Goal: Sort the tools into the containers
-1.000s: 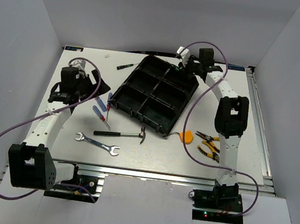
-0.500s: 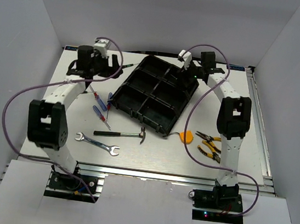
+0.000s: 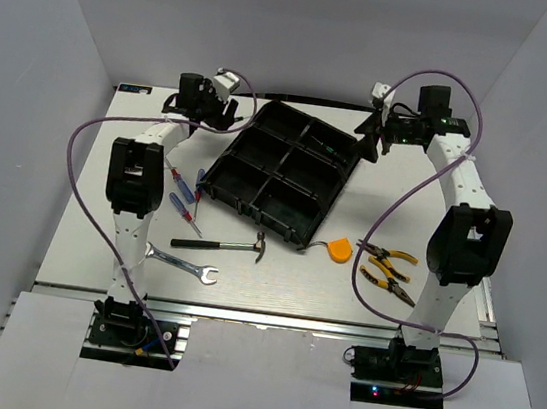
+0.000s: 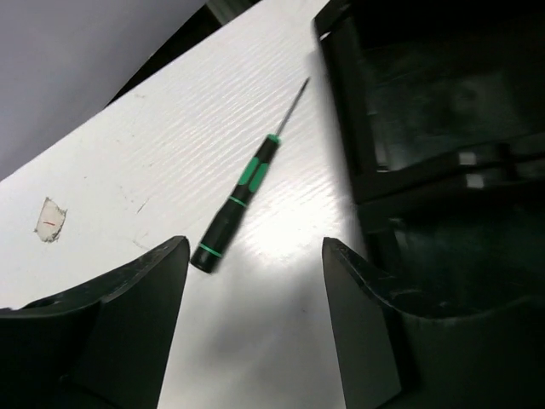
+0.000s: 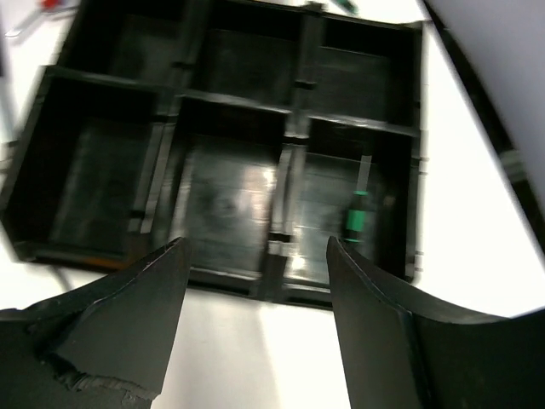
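Beside a large black plastic six-compartment tray (image 3: 236, 144), the left gripper (image 4: 253, 245), jaws apart and empty, is being held over a thin black-green screwdriver (image 4: 243, 192) lying on the table (image 4: 128, 153), handle nearest, shaft slanting away toward the tray; the right gripper (image 5: 255, 247), likewise parted and empty, is being held above the tray.

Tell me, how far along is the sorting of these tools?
Barely started. One green-banded screwdriver lies in a corner compartment of the tray. The left fingers, open, hover by a second screwdriver on the table. The hammer, wrench, pliers, tape measure and red and blue screwdrivers lie outside the tray.
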